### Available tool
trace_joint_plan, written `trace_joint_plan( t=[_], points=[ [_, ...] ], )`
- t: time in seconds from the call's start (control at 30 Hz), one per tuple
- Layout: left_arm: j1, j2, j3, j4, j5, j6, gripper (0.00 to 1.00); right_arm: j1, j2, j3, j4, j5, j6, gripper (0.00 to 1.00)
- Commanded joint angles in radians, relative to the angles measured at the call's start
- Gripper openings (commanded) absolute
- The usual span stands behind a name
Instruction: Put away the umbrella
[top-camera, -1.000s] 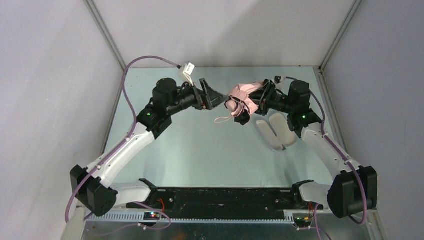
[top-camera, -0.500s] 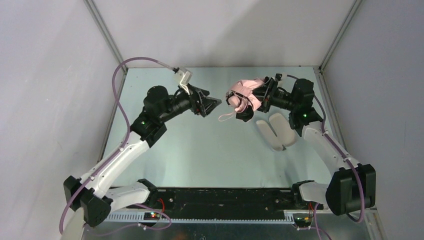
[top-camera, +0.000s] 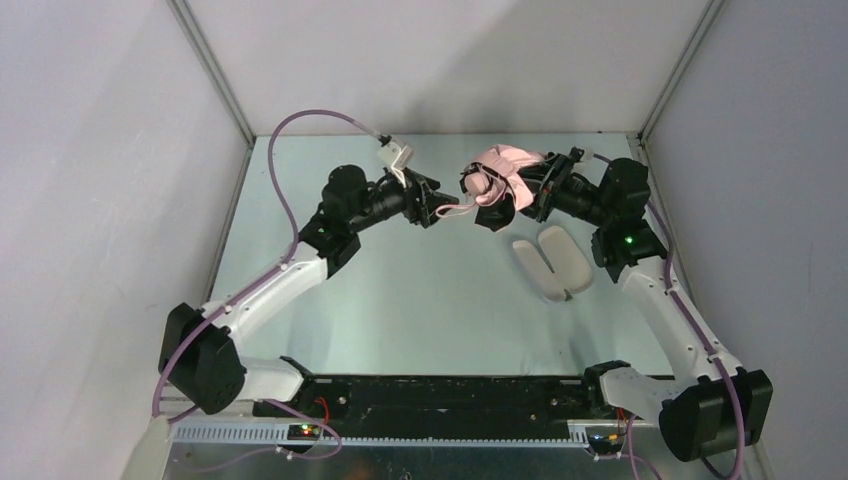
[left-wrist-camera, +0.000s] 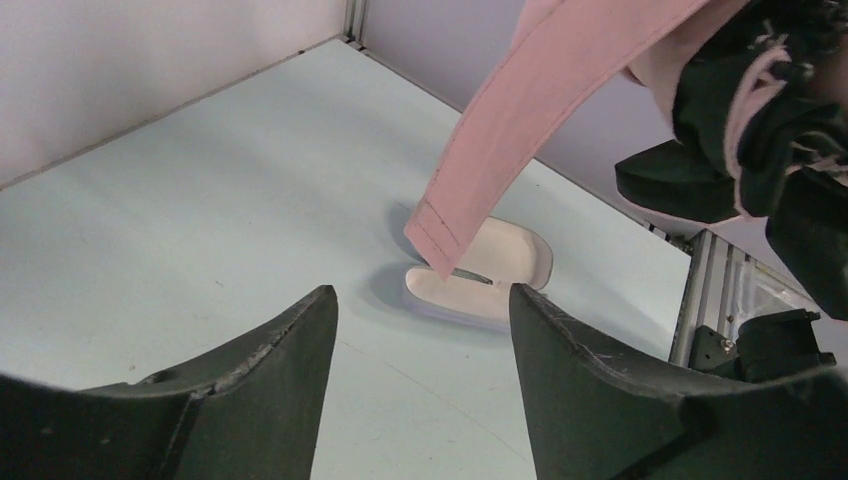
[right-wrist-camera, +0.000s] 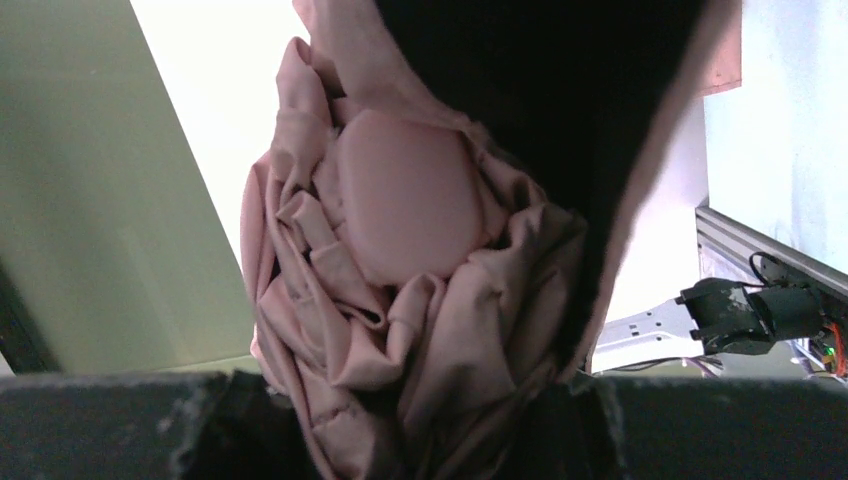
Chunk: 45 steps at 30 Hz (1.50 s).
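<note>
Left fingers (top-camera: 447, 207) — spread, with a clear gap between the tips and nothing pinched. The gap is narrower than a second ago. In the left wrist view the pink strap (left-wrist-camera: 485, 150) hangs down ahead of that gap. Its stitched end sits just beyond the tips, not between them.

Right fingers (top-camera: 522, 190) — clamped on the umbrella (top-camera: 498, 168). In the right wrist view crumpled pink fabric fills the space between them. A smooth rounded pink piece (right-wrist-camera: 405, 195) is set in the folds, with the black underside to the right.

Changes since the earlier frames:
- The left arm (top-camera: 280, 285) had drawn back half a second ago. It now reaches forward again, with its tips at the strap's end.
- The strap drooped in a loop below the bundle before; now it runs almost level toward the left tips.
- The umbrella and the right arm (top-camera: 665, 310) have shifted toward the far edge and a little to the right.

The umbrella is held off the desk (top-camera: 400, 290), over its far right part. It is beyond the pale oblong case (top-camera: 550, 262) (open, two halves lying flat, nothing touching them).

The bundle is short and crumpled. Its long axis runs roughly left–right across the desk, in line with the right wrist, and its free end points at the left arm. I cannot tell which end carries the handle.
</note>
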<state>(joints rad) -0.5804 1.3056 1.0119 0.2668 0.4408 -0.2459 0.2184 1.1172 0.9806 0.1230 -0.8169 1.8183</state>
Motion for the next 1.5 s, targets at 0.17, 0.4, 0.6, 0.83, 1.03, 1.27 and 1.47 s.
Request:
trace_joint_plan(
  t=[0.17, 0.4, 0.6, 0.83, 1.03, 1.27, 1.47],
  points=[
    [-0.054, 0.022, 0.106, 0.045, 0.035, 0.108, 0.71, 0.008, -0.047, 0.105, -0.098, 0.099, 0.033, 0.0],
    [-0.072, 0.117, 0.135, 0.147, 0.048, 0.041, 0.58, 0.029, -0.073, 0.106, -0.099, 0.151, 0.063, 0.0],
    [-0.075, 0.202, 0.14, 0.244, -0.012, -0.003, 0.45, 0.068, -0.086, 0.107, -0.074, 0.196, 0.11, 0.0],
    [-0.078, 0.27, 0.222, 0.23, 0.052, -0.031, 0.01, 0.094, -0.093, 0.162, -0.172, 0.245, 0.086, 0.0],
    [-0.14, 0.262, 0.199, 0.225, 0.11, -0.057, 0.0, 0.105, -0.101, 0.164, -0.141, 0.427, 0.063, 0.0],
    [-0.206, 0.216, 0.152, 0.178, 0.129, -0.113, 0.04, 0.096, -0.083, 0.164, -0.075, 0.543, -0.006, 0.0],
    [-0.174, 0.039, 0.042, 0.054, 0.036, -0.147, 0.39, 0.017, -0.065, 0.132, -0.036, 0.412, -0.201, 0.0]
  ],
)
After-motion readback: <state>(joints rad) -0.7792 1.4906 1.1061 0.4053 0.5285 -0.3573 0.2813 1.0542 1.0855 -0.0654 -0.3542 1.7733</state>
